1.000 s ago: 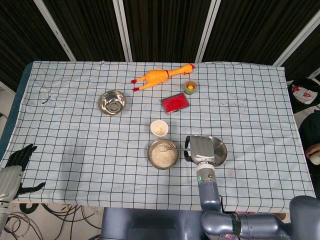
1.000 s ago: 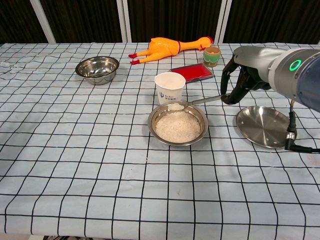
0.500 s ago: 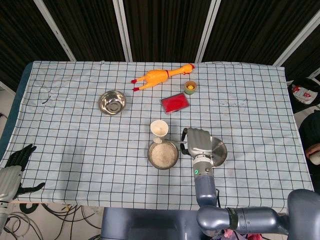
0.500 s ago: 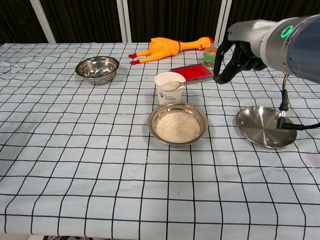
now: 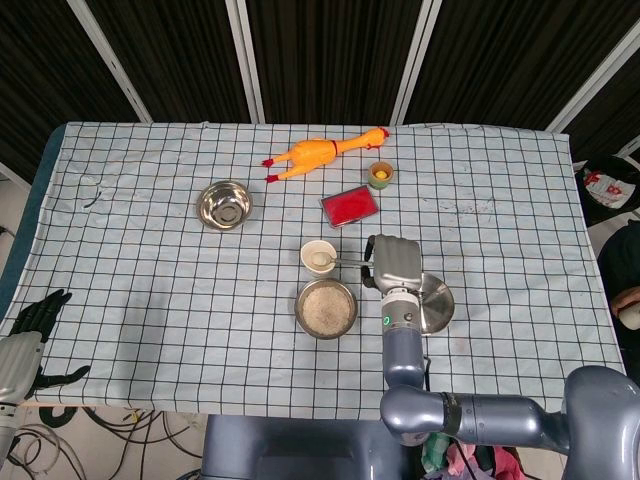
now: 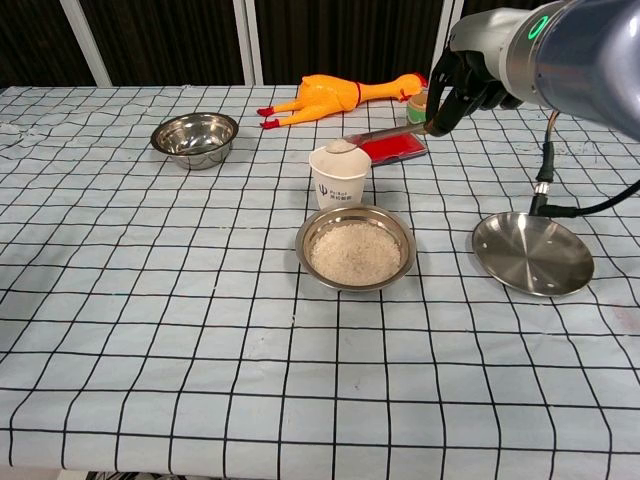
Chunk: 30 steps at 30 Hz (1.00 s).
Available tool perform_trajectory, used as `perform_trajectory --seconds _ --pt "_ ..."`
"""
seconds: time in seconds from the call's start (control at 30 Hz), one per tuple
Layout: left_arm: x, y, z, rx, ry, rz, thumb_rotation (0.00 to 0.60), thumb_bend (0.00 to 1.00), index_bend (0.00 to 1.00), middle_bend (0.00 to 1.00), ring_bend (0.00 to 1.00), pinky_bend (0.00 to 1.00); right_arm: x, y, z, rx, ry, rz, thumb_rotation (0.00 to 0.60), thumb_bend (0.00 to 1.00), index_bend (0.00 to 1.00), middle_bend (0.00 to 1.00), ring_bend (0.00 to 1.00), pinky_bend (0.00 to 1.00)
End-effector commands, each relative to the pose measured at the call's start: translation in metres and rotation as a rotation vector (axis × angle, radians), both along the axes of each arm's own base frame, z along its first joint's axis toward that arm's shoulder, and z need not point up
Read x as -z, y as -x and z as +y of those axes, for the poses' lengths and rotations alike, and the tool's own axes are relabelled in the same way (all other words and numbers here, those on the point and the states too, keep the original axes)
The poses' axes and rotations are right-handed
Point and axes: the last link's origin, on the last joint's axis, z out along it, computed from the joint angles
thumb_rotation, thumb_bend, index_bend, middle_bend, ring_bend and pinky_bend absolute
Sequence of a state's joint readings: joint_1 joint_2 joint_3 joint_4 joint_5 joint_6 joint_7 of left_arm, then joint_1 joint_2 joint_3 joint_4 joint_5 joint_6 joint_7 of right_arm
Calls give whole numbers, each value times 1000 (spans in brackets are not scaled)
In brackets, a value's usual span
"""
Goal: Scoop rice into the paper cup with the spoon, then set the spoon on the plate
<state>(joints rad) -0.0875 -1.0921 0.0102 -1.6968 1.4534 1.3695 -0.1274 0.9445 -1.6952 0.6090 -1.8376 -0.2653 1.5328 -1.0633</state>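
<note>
My right hand (image 5: 394,262) (image 6: 462,88) holds a metal spoon (image 5: 343,262) (image 6: 383,134) by its handle, raised above the table. The spoon's bowl carries rice and hovers over the mouth of the white paper cup (image 5: 319,257) (image 6: 340,176). Just in front of the cup sits the steel bowl of rice (image 5: 326,308) (image 6: 356,248). The empty steel plate (image 5: 437,303) (image 6: 532,253) lies to the right of the rice bowl, partly hidden by my arm in the head view. My left hand (image 5: 35,318) rests off the table's left front corner, fingers spread, holding nothing.
An empty steel bowl (image 5: 224,204) (image 6: 194,137) stands at the back left. A rubber chicken (image 5: 320,153) (image 6: 338,95), a small green cup (image 5: 380,175) (image 6: 421,112) and a red tray (image 5: 348,206) (image 6: 395,146) lie behind the paper cup.
My right hand rose from the rice bowl's rim and carried the loaded spoon back and up, so its bowl now hangs over the paper cup. The left hand stayed still.
</note>
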Motion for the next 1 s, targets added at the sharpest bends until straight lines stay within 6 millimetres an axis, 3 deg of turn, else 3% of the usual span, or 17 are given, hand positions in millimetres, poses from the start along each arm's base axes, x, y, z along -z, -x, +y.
perform_trajectory --seconds 0.03,0.43,1.0 --pt "0 0 0 0 2 -1 600 10 0 0 0 0 -1 5 -6 5 5 20 600 505 690 1000 1000 1000" --pt "1 -1 1 2 2 -2 600 10 0 0 0 0 6 23 -12 -17 11 86 600 506 690 1000 1000 1000" --pt "3 -3 1 4 10 -19 600 10 0 0 0 0 25 10 -12 -193 61 208 600 507 689 1000 1000 1000"
